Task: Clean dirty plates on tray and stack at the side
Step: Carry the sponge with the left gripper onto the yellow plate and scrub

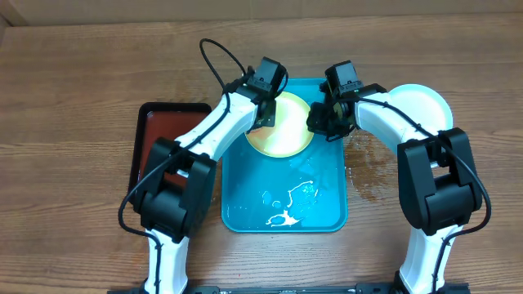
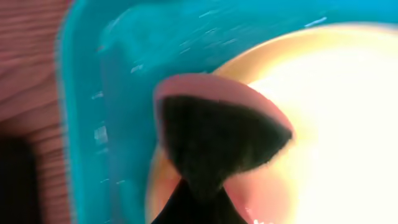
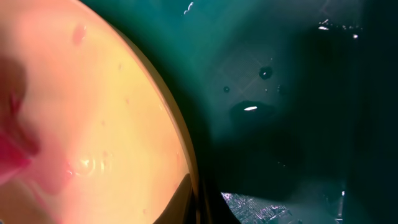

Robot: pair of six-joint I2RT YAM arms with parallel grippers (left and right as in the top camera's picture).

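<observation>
Midway, I'd judge: one plate under work, one already aside.
My left claw [image 1: 261, 114] and right claw [image 1: 316, 122] are closed tight at the cream plate [image 1: 288, 131] on the turquoise tray [image 1: 245, 204]. I cannot tell what they pinch. Overhead shows a white plate [image 1: 425, 102] on the desk [image 1: 82, 65]; both my wrist views show the red smear [image 3: 15, 152].

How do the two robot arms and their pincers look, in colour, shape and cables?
The left arm and the right arm have smooth, rounded white links joined by bulky black joint housings. A thin black cable loops off the left arm; another runs beside the right elbow. The left pincer and the right pincer are black, below boxy black wrist units. No markings are legible.
</observation>
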